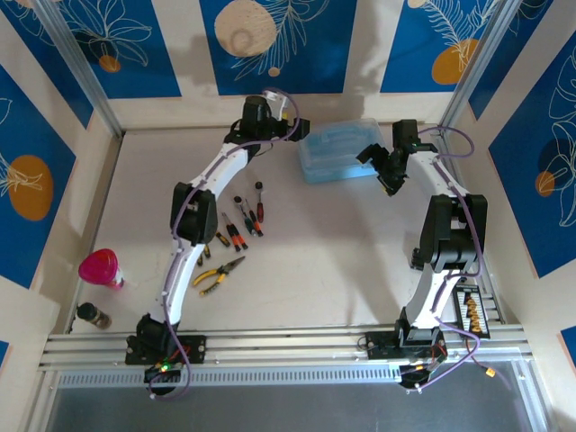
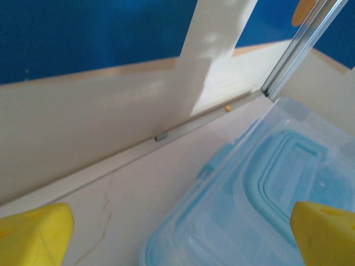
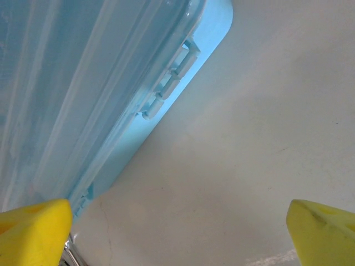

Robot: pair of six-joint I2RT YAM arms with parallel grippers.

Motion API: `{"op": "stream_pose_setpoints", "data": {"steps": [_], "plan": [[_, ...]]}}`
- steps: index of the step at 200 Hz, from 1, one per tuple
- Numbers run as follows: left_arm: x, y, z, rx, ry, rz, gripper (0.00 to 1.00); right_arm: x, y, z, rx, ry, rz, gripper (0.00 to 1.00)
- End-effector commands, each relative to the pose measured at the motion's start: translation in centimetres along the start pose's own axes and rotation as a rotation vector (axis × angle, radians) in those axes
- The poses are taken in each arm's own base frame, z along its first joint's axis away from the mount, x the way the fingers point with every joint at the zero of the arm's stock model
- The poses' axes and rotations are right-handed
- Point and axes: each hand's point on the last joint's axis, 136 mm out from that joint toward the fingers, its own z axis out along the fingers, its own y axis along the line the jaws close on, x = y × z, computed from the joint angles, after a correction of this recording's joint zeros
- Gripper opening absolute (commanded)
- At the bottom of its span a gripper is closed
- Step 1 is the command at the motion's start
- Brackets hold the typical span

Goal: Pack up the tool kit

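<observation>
Blue wall panels [image 2: 83, 33] w/ cream strip [image 2: 216, 44] ahead of left pincer [image 2: 180, 233]; pale cracked tabletop [image 2: 133, 194] below; bright patch on strip.

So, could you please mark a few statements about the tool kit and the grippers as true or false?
1. The light-blue case has its lid shut. True.
2. The yellow-handled pliers lie inside the case. False: they lie on the table beside the left arm.
3. The left gripper and the right gripper both stand open and empty. True.
4. The screwdrivers are held by the right gripper. False: they lie on the table, near the pliers.
5. A pink container stands near the table's left edge. True.
</observation>
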Motion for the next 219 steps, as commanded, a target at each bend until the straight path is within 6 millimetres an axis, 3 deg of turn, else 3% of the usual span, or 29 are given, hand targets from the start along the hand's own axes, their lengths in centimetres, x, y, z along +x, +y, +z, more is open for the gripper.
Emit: {"op": "stream_pose_setpoints", "data": {"steps": [1,37,104,165,219], "plan": [[-0.5,-2.0,1.0,0.076,-0.020,-0.012,1.00,-0.3,0.5,-0.6,-0.034,0.005,0.028,0.99],[2.1,-2.6,1.6,0.134,0.050,-0.051,1.00,-0.8,0.9,-0.1,-0.046,0.001,0.051,0.99],[5.7,-6.0,1.7,0.259,0.179,-0.077,1.00,-2.3,1.0,1.4,-0.036,-0.010,0.058,0.99],[7.5,-9.9,-1.4,0.328,0.273,-0.063,1.00,-3.5,1.4,2.8,-0.049,-0.004,0.063,0.99],[11.5,-16.3,-5.6,0.405,0.363,-0.054,0.98,-3.3,2.3,3.1,-0.096,0.016,0.025,0.99]]}}
